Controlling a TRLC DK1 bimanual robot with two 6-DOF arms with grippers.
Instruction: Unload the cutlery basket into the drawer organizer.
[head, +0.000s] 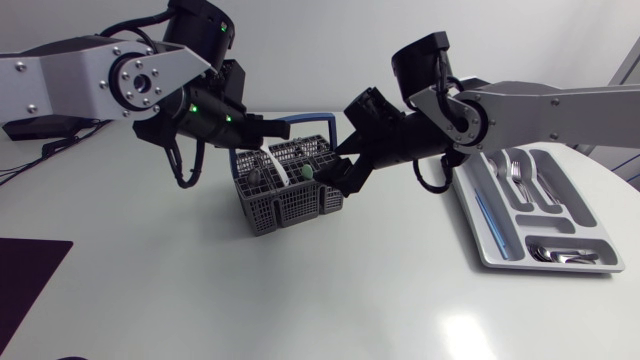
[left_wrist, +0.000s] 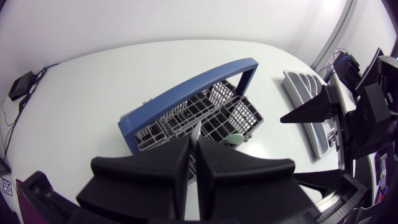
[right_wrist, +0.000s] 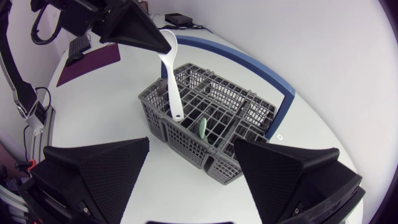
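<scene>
The grey cutlery basket (head: 290, 195) with a blue handle (head: 300, 122) stands mid-table. My left gripper (head: 263, 131) hangs over its left side, shut on the bowl end of a white spoon (head: 283, 166) whose handle hangs clear above the basket. The right wrist view shows the spoon (right_wrist: 171, 74) hanging above the basket (right_wrist: 211, 124) from the left gripper (right_wrist: 140, 34). A green-handled piece (right_wrist: 201, 127) stands in a compartment. My right gripper (head: 338, 172) is open at the basket's right side, its fingers (right_wrist: 99, 168) spread before it. In the left wrist view the fingers (left_wrist: 168, 168) pinch the spoon (left_wrist: 196, 134).
The grey drawer organizer (head: 490, 225) lies at the right, with forks (head: 520, 172) in an upper slot and spoons (head: 565, 255) in the lower one. A dark purple mat (head: 25, 275) lies at the table's left front edge.
</scene>
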